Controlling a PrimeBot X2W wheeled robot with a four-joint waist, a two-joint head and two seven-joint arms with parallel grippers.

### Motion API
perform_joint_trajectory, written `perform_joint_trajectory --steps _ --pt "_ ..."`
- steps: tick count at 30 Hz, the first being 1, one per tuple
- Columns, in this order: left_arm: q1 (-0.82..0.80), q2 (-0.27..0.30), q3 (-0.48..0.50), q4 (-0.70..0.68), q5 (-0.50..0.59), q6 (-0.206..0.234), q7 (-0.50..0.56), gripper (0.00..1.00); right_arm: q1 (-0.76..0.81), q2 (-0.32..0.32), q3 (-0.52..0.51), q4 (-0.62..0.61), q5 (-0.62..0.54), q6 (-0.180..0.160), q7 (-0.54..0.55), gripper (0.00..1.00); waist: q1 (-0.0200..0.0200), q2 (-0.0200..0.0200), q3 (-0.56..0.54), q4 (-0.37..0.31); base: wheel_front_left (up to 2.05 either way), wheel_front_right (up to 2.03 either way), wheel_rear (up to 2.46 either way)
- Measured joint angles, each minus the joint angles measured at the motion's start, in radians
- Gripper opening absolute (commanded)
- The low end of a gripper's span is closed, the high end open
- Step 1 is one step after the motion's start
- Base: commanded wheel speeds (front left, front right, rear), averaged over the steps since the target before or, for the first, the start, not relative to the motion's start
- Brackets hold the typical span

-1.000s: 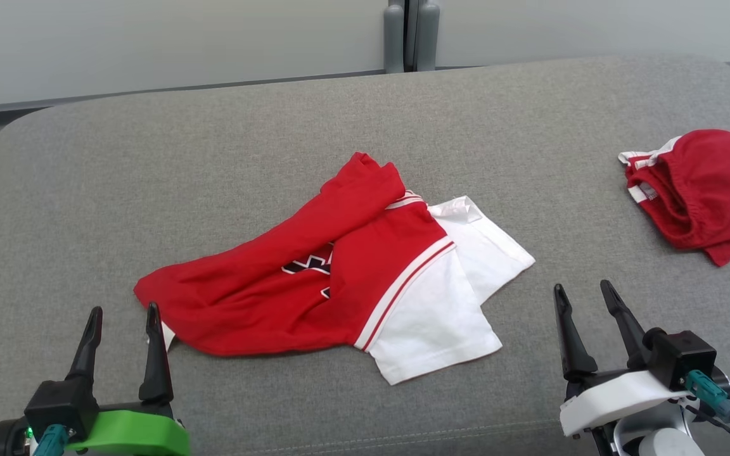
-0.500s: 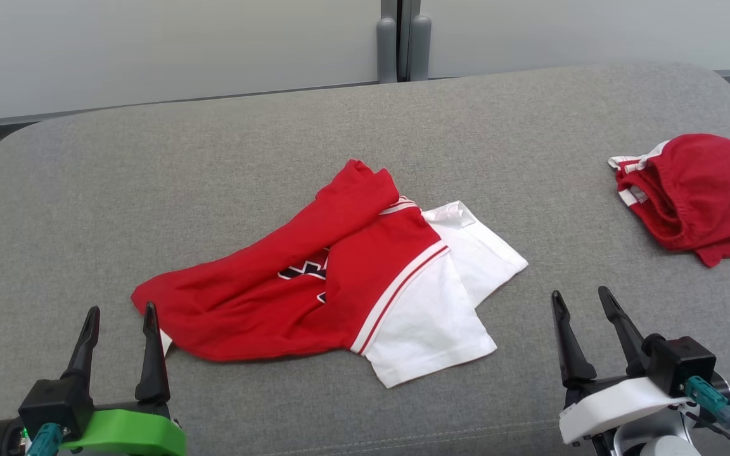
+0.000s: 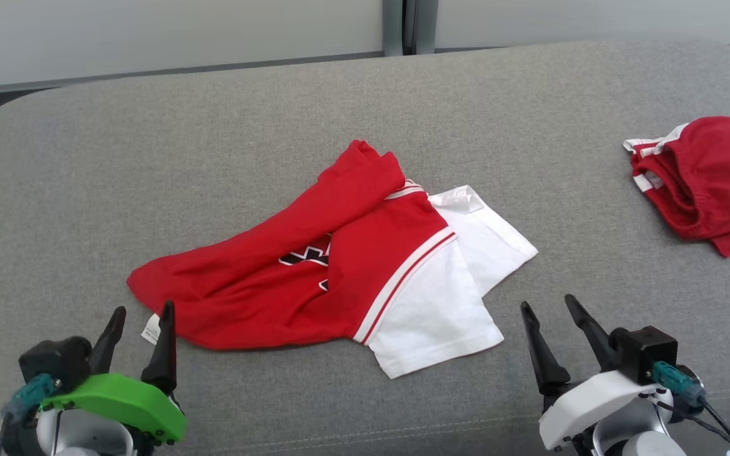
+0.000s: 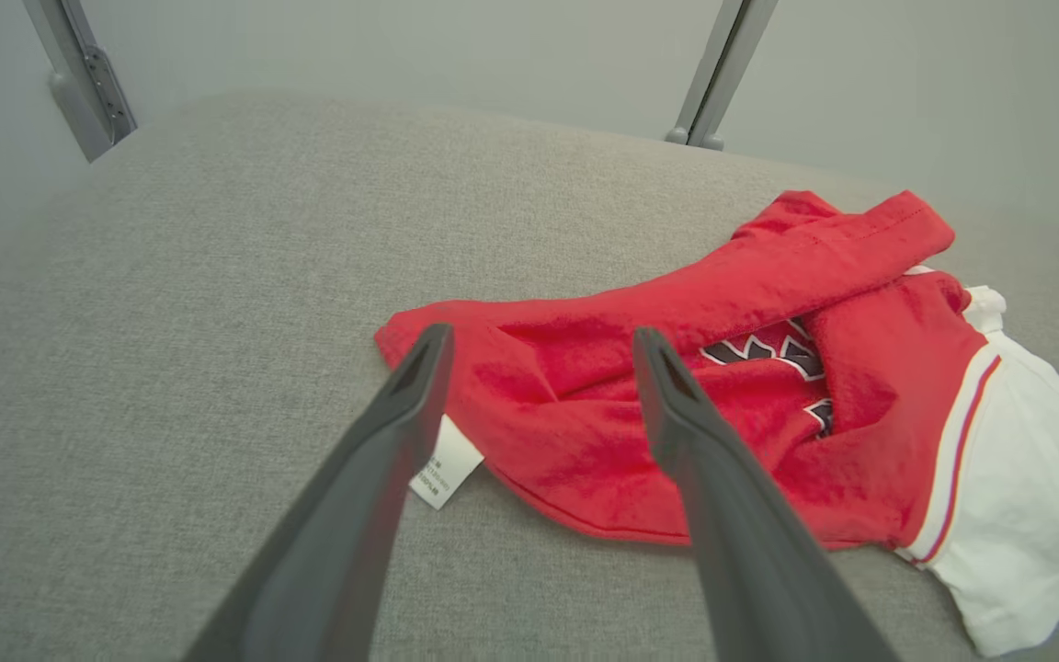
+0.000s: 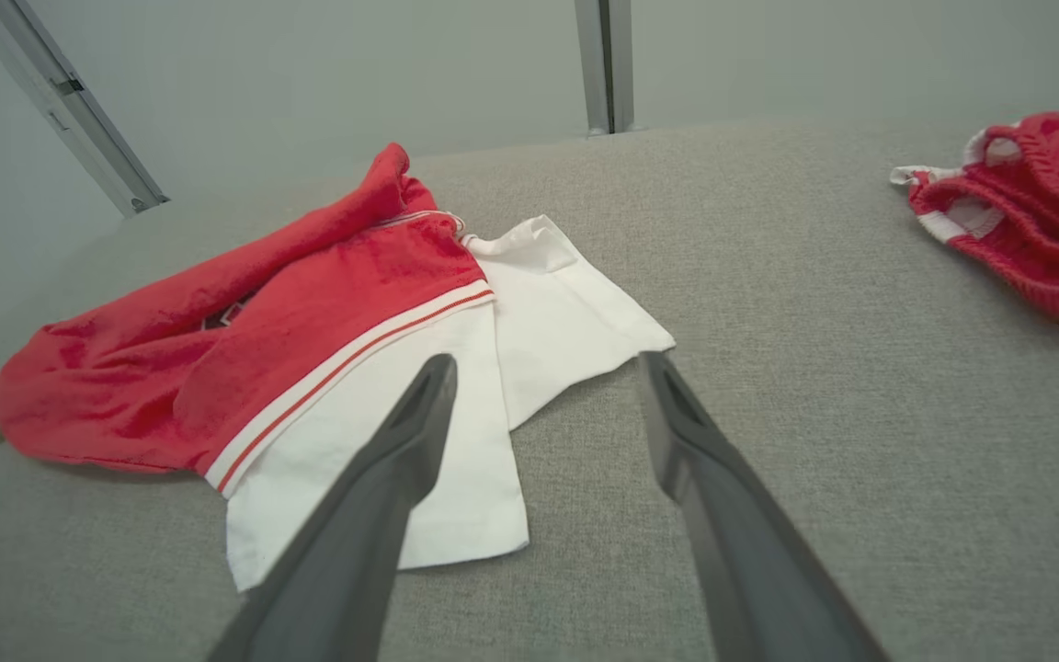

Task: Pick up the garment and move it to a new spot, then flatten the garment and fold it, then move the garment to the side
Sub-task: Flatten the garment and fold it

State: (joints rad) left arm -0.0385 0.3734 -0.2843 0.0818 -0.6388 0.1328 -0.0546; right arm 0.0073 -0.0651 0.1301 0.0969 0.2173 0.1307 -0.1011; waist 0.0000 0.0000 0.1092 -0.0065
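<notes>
Your L gripper (image 3: 144, 308) sits lower left w/ fingers spread apart, holding nothing. Its tips are just beside a white care label (image 3: 151, 329) at the near-left hem of the garment (image 3: 314, 272). That's a red tee w/ white sleeve parts and a dark print, crumpled mid-cushion (image 3: 149, 158), red body to the left, white flaps overlapping to the right. Your R gripper (image 3: 547, 303) is lower right, fingers apart too, empty, near the white flaps but not touching. Far right, a second red piece (image 3: 707, 177) w/ white trim lies bunched, well apart from the tee.
</notes>
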Motion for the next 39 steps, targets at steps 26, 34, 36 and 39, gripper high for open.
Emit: perform_joint_trajectory --steps 26,34,36,39 --pt "-0.354 -0.013 0.108 0.458 -0.315 -0.225 0.159 1.0 -0.138 -0.042 0.155 0.143 0.063 0.0 0.055 1.0 0.0001 0.0 0.248 0.001 0.0 0.0 0.0" --pt "-0.402 -0.012 0.088 0.516 -0.352 -0.253 0.177 0.0 -0.164 -0.054 0.183 0.159 0.074 0.0 0.062 0.0 0.0001 0.0 0.27 0.005 0.0 0.0 0.0" --pt "-0.403 -0.013 0.08 0.516 -0.358 -0.257 0.176 0.0 -0.168 -0.06 0.184 0.162 0.08 -0.001 0.065 0.0 0.0 0.0 0.27 0.006 0.0 0.0 0.0" --pt "-0.402 -0.012 0.068 0.505 -0.364 -0.259 0.164 0.0 -0.169 -0.061 0.184 0.156 0.091 0.0 0.061 0.0 0.0001 0.0 0.268 0.008 0.0 0.0 0.0"
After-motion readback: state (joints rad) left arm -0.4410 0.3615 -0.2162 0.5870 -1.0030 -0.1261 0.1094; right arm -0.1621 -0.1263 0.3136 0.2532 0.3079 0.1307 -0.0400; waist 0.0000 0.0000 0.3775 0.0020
